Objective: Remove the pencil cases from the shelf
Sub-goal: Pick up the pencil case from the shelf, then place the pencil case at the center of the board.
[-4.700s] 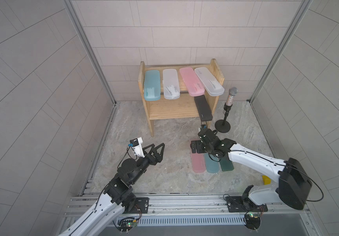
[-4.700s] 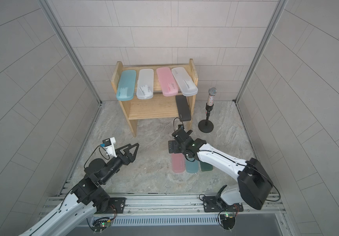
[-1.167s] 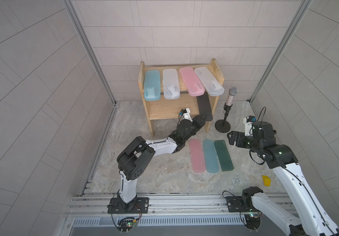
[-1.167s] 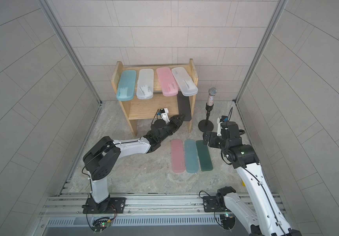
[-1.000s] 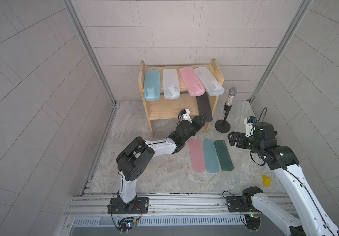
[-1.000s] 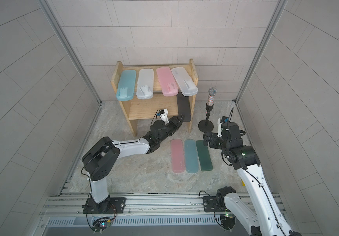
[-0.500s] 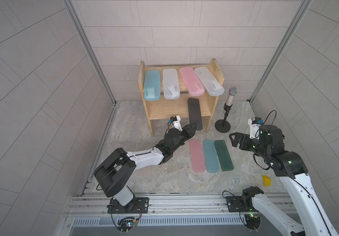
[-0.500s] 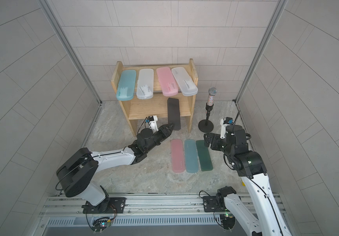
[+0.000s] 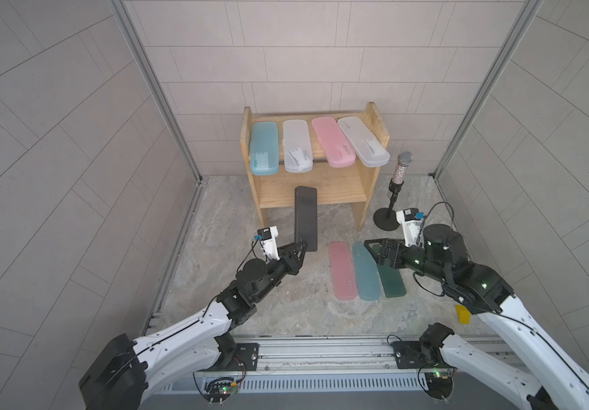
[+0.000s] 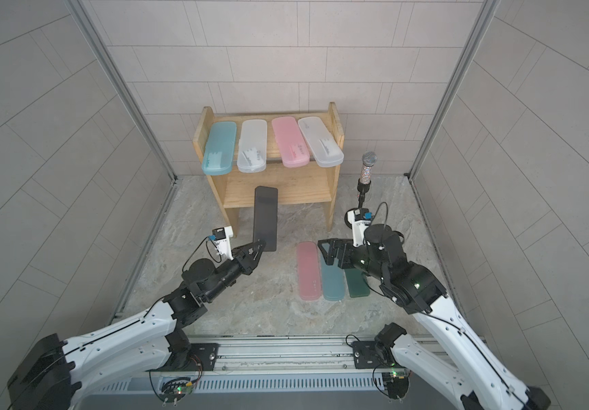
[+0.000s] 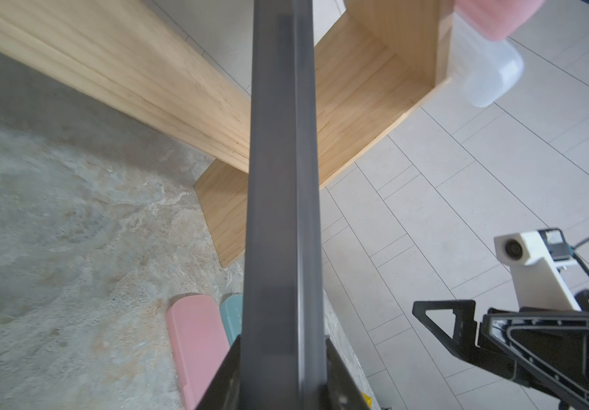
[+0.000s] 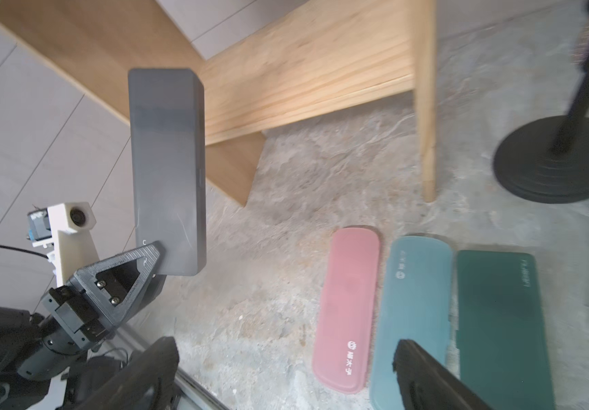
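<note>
Tool on left arm [image 9: 303,247] has pulled black case [image 9: 306,216] farther from shelf [image 9: 339,185].

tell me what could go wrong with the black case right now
The left hand pinches the black case only at its near end, so the long free part may swing or slip out. The open right hand hangs over the green case; setting down nearby could bump it.
</note>
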